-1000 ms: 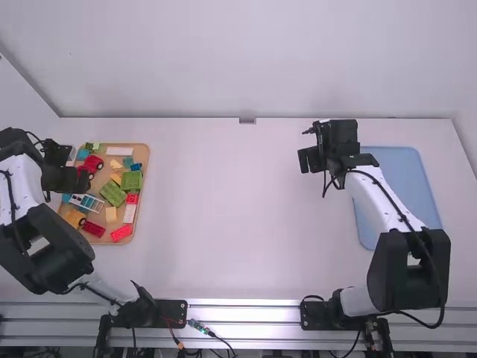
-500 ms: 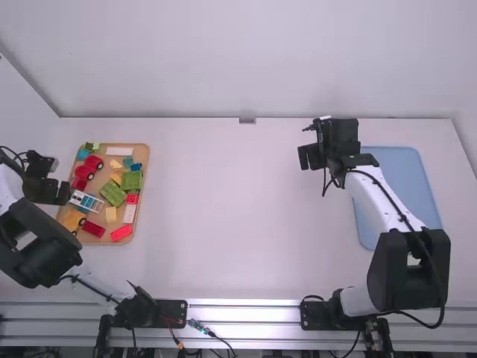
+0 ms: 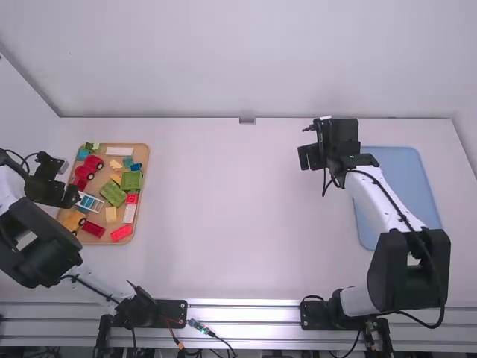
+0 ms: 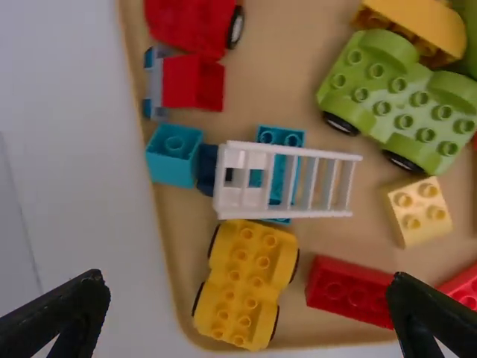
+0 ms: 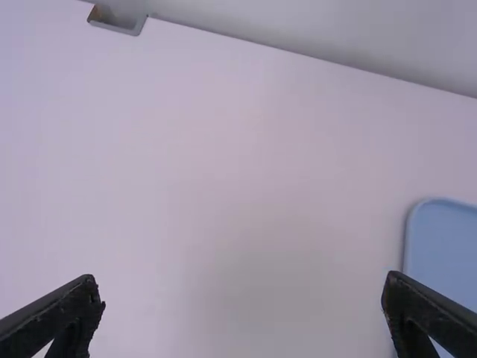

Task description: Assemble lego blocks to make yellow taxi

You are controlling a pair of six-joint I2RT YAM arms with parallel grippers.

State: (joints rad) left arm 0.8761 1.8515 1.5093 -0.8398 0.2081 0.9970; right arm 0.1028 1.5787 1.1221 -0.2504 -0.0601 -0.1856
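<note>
No legible text, label, number or sign can be discerned on the blocks, the trays, the table or the arms.

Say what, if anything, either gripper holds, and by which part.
Nothing is held: the left gripper has open, empty jaws near the brown tray, and the right gripper has open, empty jaws too.
</note>
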